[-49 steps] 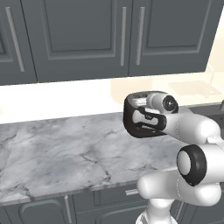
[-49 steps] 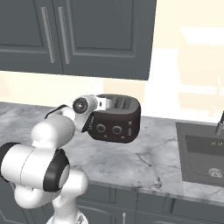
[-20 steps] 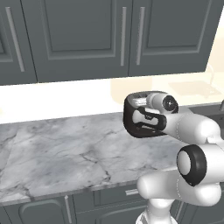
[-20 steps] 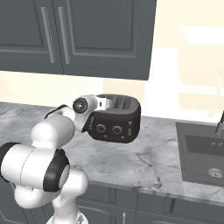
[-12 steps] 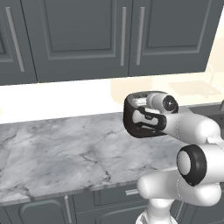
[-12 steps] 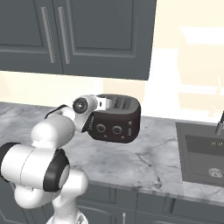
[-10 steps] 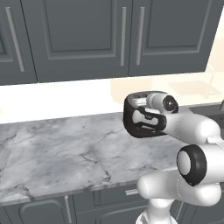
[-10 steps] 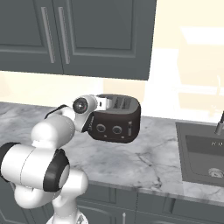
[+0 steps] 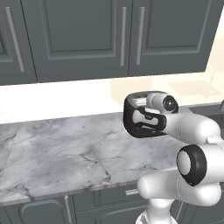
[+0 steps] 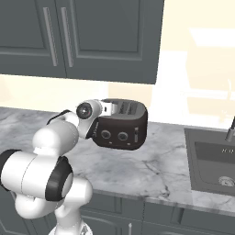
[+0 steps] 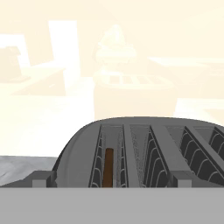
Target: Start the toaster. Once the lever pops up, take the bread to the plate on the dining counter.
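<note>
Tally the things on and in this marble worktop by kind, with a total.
Toaster: 1
Bread slice, standing in the toaster's leftmost slot in the hand view: 1
Sink, set into the worktop: 1
Faucet: 1
Total: 4

**Dark cabinets, marble top, pretty standard kitchen**

Dark grey wall cabinets [image 9: 83, 37] with slim metal handles hang over a grey-white veined marble worktop [image 9: 57, 153]. Cream backsplash behind it. Sunken dark sink [image 10: 213, 160] off to the right, matching base cabinets [image 9: 100, 203] below.
</note>
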